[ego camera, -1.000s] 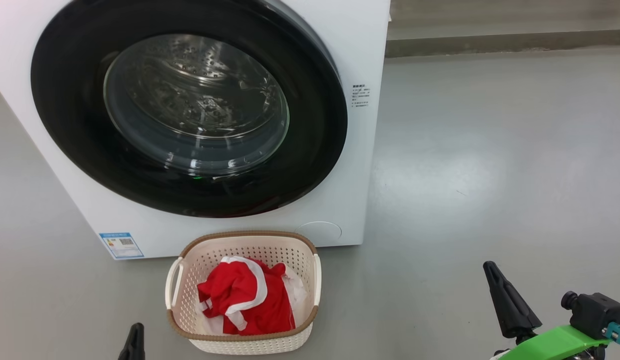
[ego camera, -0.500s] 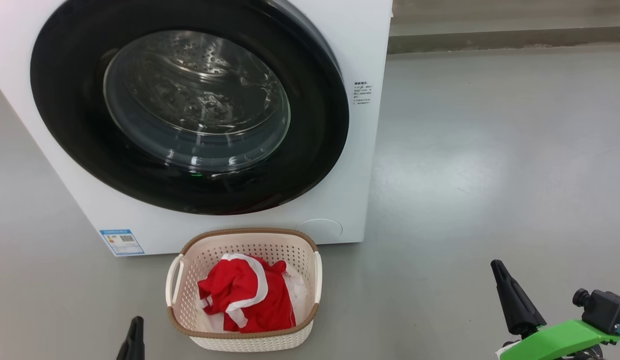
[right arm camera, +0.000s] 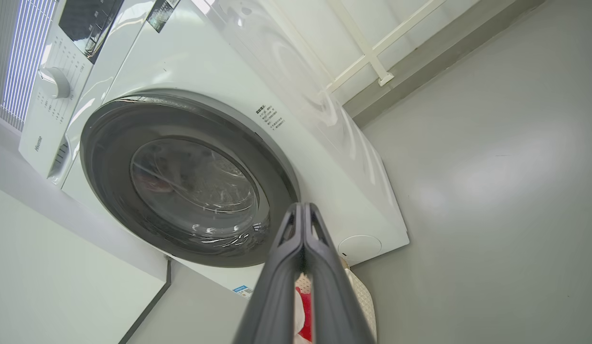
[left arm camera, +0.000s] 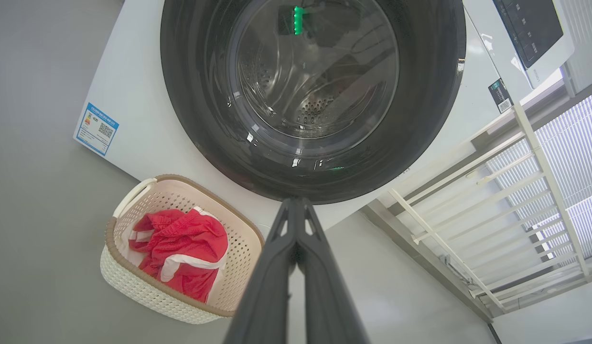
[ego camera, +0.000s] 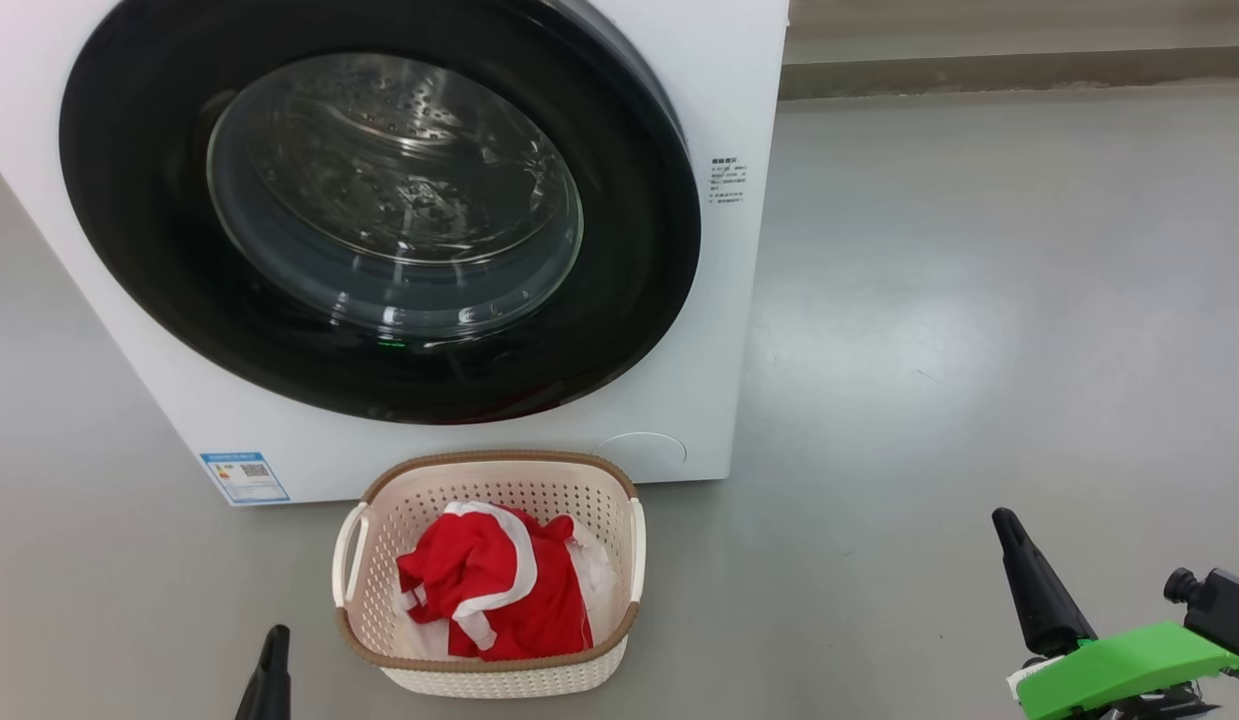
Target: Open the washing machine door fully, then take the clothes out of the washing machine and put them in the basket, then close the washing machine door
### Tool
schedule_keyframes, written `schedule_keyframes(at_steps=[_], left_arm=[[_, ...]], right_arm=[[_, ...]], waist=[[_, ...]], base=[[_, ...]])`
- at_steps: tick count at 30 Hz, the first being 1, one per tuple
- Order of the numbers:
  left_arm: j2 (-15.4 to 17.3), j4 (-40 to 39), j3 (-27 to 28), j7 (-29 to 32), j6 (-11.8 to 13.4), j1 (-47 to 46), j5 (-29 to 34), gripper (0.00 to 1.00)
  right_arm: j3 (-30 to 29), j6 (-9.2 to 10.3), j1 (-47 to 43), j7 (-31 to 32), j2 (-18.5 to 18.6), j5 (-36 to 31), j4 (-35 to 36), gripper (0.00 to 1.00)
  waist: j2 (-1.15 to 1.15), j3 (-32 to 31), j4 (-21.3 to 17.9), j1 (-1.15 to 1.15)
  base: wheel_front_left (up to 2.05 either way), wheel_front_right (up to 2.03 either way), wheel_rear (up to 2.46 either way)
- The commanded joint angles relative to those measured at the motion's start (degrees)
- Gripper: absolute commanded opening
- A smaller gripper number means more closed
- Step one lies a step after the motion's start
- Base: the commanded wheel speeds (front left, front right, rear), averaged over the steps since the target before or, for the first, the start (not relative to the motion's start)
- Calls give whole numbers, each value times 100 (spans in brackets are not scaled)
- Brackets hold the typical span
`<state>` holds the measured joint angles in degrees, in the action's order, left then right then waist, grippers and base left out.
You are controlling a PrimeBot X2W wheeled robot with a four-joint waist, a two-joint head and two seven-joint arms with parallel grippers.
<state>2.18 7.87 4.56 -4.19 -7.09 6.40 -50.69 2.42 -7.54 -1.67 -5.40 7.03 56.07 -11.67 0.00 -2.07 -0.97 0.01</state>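
1 × washer (ego camera: 724, 330): white front-loader standing on the grey floor (ego camera: 979, 300). It has one blue label (ego camera: 244, 477) at the lower left corner of its front and one round flap (ego camera: 639, 450) at the lower right corner.

1 × door (ego camera: 379, 210): round, with a broad glossy black rim around a bulging glass bowl. It lies shut against the washer's front. The perforated steel drum shows through the glass.

1 × basket (ego camera: 499, 462): cream, perforated, with a brown rim and a handle on each side. It stands on the floor just in front of the washer's lower edge, below the door. Whether it touches the washer I cannot tell.

1 × heap of clothes (ego camera: 499, 590): bright red with white stripes, crumpled. How many garments it holds I cannot tell. All of it lies inside the basket, below the rim, covering most of the basket floor.

2 × end effectors, each with two long dark fingers:
- left end effector (ego camera: 274, 650): fingers pressed together along their length, fully closed, gripping nothing. It is over the floor near the basket's front left corner and touches nothing.
- right end effector (ego camera: 1014, 545): fingers closed tip to tip, empty. It is over bare floor well to the right of the basket, apart from the washer. One green bracket (ego camera: 1119, 665) and one small black camera (ego camera: 1219, 605) sit behind it.
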Motion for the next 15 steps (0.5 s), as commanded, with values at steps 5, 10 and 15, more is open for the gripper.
schedule_keyframes(at_steps=[5,10,15], left_arm=[[41,-45,119,109,-22,-382,-437,0],[44,14,127,191,-23,-459,-752,0],[46,73,134,273,-25,-536,-1069,0]], right_arm=[[-70,2,368,100,34,419,89,0],[-124,3,405,180,7,704,61,0],[-180,3,441,261,-20,990,32,0]], waist=[[0,19,9,0],[0,36,17,0],[0,53,24,0]], base=[[0,0,0],[0,0,0],[0,0,0]])
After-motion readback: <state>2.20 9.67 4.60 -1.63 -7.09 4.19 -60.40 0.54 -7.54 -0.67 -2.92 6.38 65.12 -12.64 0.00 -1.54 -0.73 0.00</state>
